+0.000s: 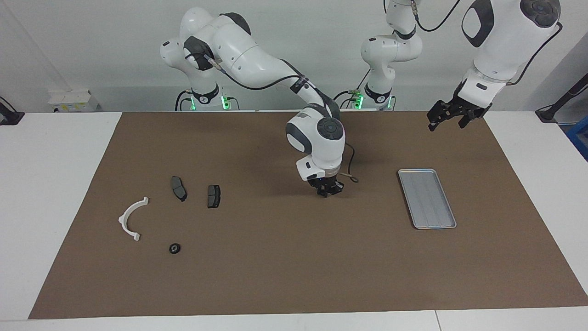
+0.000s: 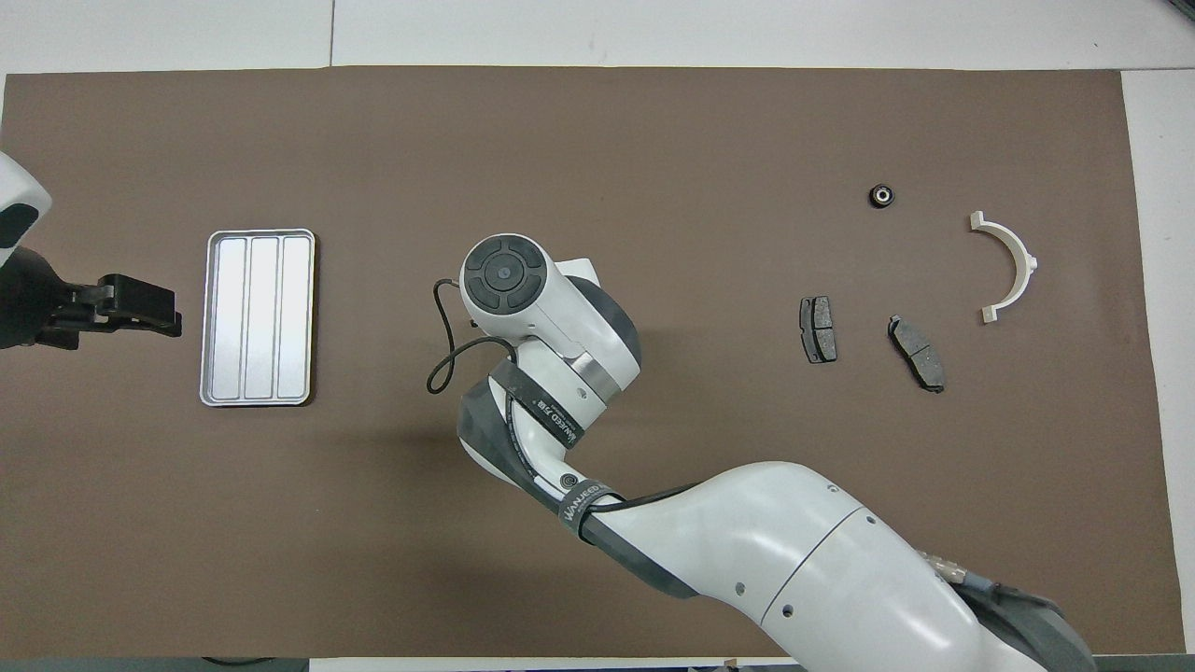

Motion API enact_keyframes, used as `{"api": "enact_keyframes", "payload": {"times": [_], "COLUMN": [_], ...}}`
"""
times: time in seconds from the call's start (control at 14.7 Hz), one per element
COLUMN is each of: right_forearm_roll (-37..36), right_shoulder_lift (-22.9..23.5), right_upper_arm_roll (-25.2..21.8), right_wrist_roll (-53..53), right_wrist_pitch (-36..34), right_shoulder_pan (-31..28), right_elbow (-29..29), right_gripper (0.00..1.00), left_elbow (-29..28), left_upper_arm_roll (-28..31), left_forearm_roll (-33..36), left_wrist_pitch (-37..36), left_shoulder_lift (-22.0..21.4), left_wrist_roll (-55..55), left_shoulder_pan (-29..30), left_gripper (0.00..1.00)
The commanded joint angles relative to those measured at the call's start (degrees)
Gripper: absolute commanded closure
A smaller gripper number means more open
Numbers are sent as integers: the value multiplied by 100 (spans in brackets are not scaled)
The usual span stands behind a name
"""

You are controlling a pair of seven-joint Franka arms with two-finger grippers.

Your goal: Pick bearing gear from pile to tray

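Observation:
The pile lies toward the right arm's end of the table. It holds a white arc point(image 1: 124, 216) point(image 2: 1019, 258), two dark brake pads point(image 1: 178, 188) point(image 2: 818, 329) and a small black round bearing gear point(image 1: 174, 248) point(image 2: 881, 195). The silver ribbed tray point(image 1: 427, 198) point(image 2: 260, 317) lies toward the left arm's end with nothing in it. My right gripper point(image 1: 325, 193) is shut and low over the bare mat mid-table, between pile and tray. What its tips hold, if anything, does not show, and the overhead view hides them under the wrist. My left gripper point(image 1: 444, 120) point(image 2: 140, 304) waits open, raised beside the tray.
A brown mat point(image 1: 275, 276) covers most of the white table point(image 1: 50, 193). A thin cable point(image 1: 351, 177) loops off my right wrist just above the mat.

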Motion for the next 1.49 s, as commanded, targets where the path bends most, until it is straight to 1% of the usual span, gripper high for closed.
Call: {"api": "enact_keyframes", "payload": {"times": [0.0, 0.07, 0.14, 0.2, 0.27, 0.34, 0.47, 0.54, 0.61, 0.75, 0.81, 0.88, 0.95, 1.02, 1.09, 1.15, 1.22, 1.42], "right_forearm_roll": [-125, -195, -221, -213, -230, -231, -169, -160, -143, -151, -178, -195, -204, -204, -204, -213, -222, -257], "right_shoulder_lift": [-98, -90, -107, -133, -177, -256, -598, -756, -914, -1091, -1118, -1118, -1109, -1135, -1179, -1197, -1180, -917], "right_upper_arm_roll": [27, 27, 1, 9, 9, 18, 35, 44, 44, 44, 36, 36, 36, 36, 36, 36, 27, 18], "right_wrist_roll": [109, 109, 109, 92, 39, -126, -1002, -1677, -2423, -3743, -4184, -4650, -5081, -5363, -5558, -5699, -5813, -6139], "right_wrist_pitch": [-52, -288, -612, -911, -1288, -1553, -1827, -1976, -2117, -2381, -2400, -2304, -2138, -1919, -1725, -1488, -1251, -547], "right_shoulder_pan": [-35, -17, -34, -122, -210, -341, -814, -1156, -1455, -2036, -2300, -2555, -2818, -3073, -3293, -3452, -3593, -3910], "right_elbow": [-93, -58, 64, 352, 573, 758, 786, 777, 777, 768, 760, 725, 620, 410, 217, 6, -153, -470], "right_gripper": [9, 0, 0, 0, 0, 0, 0, 0, 0, 0, 0, 0, 0, 0, 0, 0, 0, 0], "left_elbow": [-20, -20, -46, -159, -291, -405, -660, -792, -837, -828, -863, -855, -794, -750, -749, -723, -723, -846], "left_upper_arm_roll": [-9, -9, -9, -27, -53, -53, -53, -62, -62, -45, -53, -45, -27, -18, -36, -36, -27, -44], "left_forearm_roll": [53, 53, 53, 53, 45, 45, 45, 45, 45, 71, 80, 71, 80, 141, 307, 413, 440, 440], "left_wrist_pitch": [-84, -67, -6, 134, 248, 354, 801, 1029, 1249, 1916, 2328, 2541, 2596, 2822, 3068, 3288, 3578, 3729], "left_shoulder_lift": [-70, -78, -79, -87, -113, -96, -9, 44, 236, 841, 1044, 1238, 1536, 1782, 1950, 2239, 2433, 2453], "left_wrist_roll": [-36, -106, -246, -343, -422, -736, -1466, -1634, -1923, -3185, -3670, -3884, -4112, -4402, -4683, -4999, -5237, -5362], "left_shoulder_pan": [8, -1, -10, -53, -245, -447, -816, -949, -1142, -1905, -2091, -2214, -2485, -2662, -2716, -2847, -2996, -3033], "left_gripper": [0, 0, 0, 0, 0, 0, 0, 0, 0, 0, 0, 0, 0, 0, 0, 0, 0, 0]}}
